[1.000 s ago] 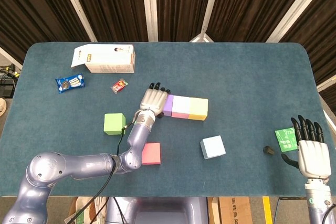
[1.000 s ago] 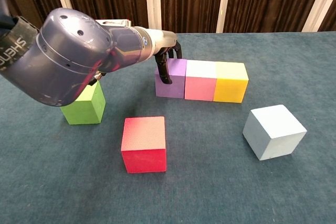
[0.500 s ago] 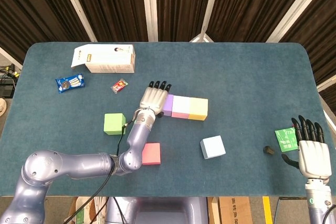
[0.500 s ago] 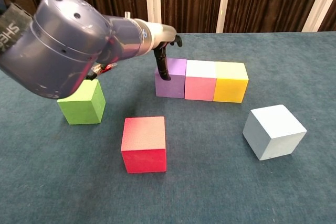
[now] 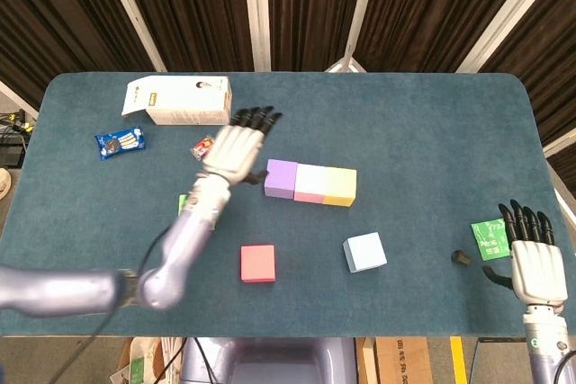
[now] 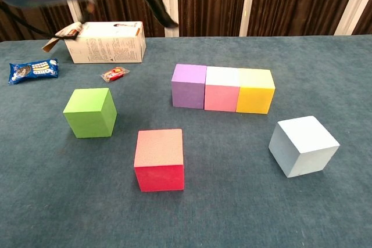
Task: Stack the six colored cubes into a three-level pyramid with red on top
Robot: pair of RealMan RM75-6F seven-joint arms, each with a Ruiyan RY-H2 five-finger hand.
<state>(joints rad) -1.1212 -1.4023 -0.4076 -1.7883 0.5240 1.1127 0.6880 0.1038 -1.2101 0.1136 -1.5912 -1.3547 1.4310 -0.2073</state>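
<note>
On the table (image 5: 432, 132), purple cube (image 5: 281, 178), pink cube (image 5: 310, 183) and yellow cube (image 5: 340, 186) formed the touching base row. Green cube (image 6: 90, 112), red cube (image 5: 257, 263) and pale blue cube (image 5: 364, 252) lay loose, unstacked. Left hand (image 5: 230, 148) hovered empty, fingers spread; right hand (image 5: 536, 263) likewise.

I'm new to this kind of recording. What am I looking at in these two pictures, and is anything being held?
A two-armed robot with humanlike hands sits at a blue table. One camera looks down from its head, the other forward from its chest. The left hand is raised above the table, blurred, fingers spread, holding nothing. The right hand hovers open over the table's right side. Three cubes form a row: purple cube, pink cube, yellow cube. Loose nearby: green cube, red cube, pale blue cube. A white box and snack packets lie behind.
</note>
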